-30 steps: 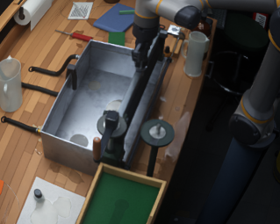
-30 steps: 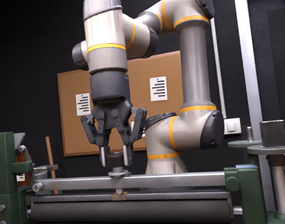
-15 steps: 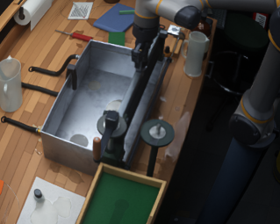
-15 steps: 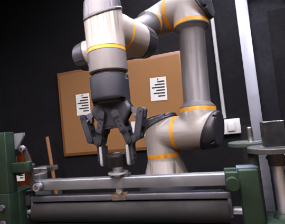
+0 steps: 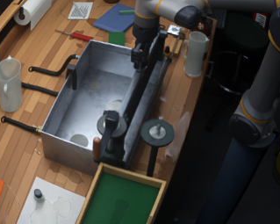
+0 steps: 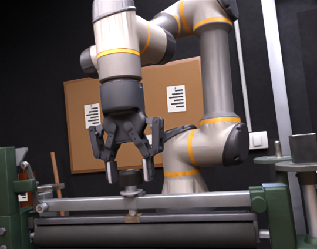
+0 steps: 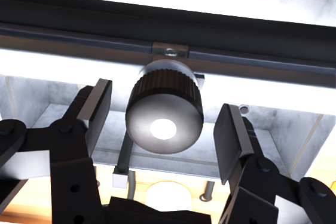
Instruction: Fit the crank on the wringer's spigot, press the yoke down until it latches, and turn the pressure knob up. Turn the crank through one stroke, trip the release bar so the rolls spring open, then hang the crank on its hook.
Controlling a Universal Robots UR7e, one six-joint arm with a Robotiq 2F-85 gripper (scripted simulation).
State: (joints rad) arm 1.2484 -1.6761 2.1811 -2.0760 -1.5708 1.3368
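Note:
The pressure knob [image 7: 165,112], dark and ribbed, stands on a short stem at the middle of the wringer's yoke bar [image 6: 145,202]. My gripper [image 6: 129,172] hangs straight above it, open, one finger on each side of the knob and clear of it, holding nothing. The yoke lies level over the dark rolls [image 6: 145,235] between the green end frames. The crank [image 5: 97,148], with its wooden grip, sits at the wringer's near end beside a round disc [image 5: 111,124]. The wringer runs along the right rim of the metal tub [image 5: 93,99].
The metal tub fills the bench's middle. A green-lined tray [image 5: 122,200] sits at its near end. A white jug [image 5: 195,53] stands right of the wringer, a clear jug [image 5: 8,85] on the left. A disc on a post [image 5: 156,132] stands by the near end.

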